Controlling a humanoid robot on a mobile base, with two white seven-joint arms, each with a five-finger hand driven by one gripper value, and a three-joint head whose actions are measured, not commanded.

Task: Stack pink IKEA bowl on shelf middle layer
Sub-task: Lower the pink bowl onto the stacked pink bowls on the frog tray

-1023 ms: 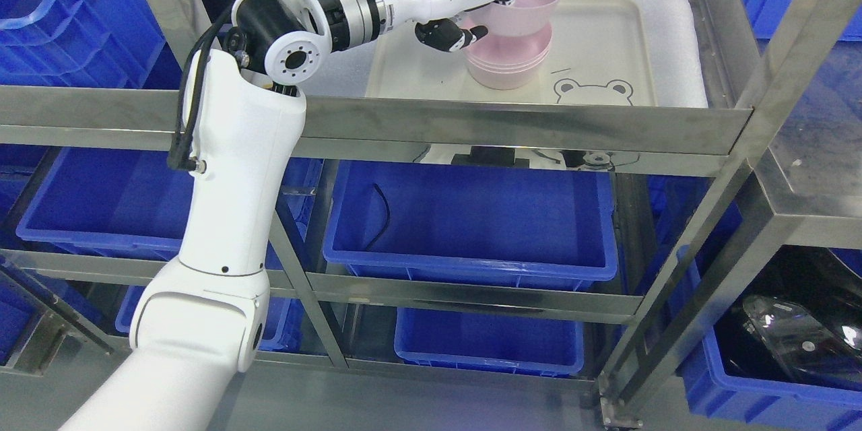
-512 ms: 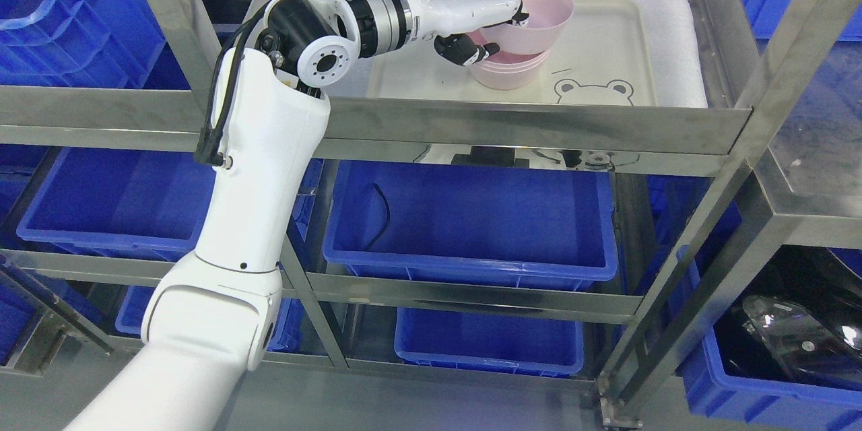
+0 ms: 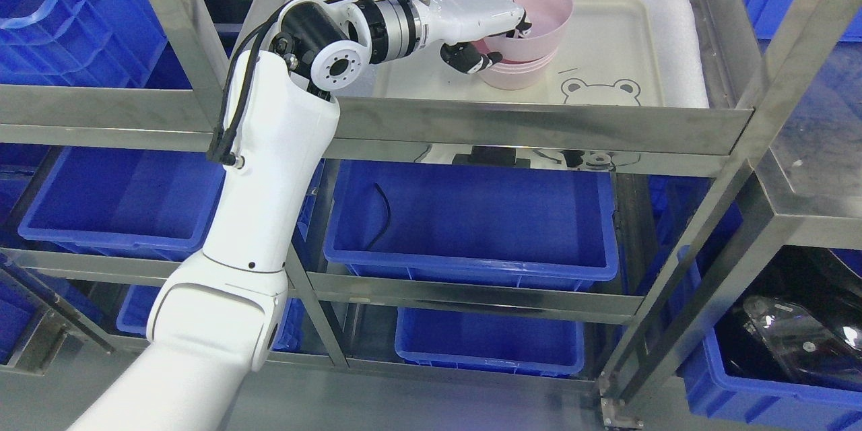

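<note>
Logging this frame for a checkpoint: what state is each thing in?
left hand: shut on the pink bowl
pink bowl: held, tilted, partly nested in the stack
bowl stack: upright on the tray
tray: flat on the shelf
blue bin: open, only a black cable inside

We find no words, brand names, labels or numbers that can be read anywhere in the head view. The only mark we can make out is a line drawing of a bear's face (image 3: pixel 601 90), printed on the front part of the cream tray (image 3: pixel 619 34); it bears no lettering. A warped reflection of the robot shows on the steel rail (image 3: pixel 525 124) just below the tray. We can read nothing on the blue bins (image 3: pixel 471 229).
</note>
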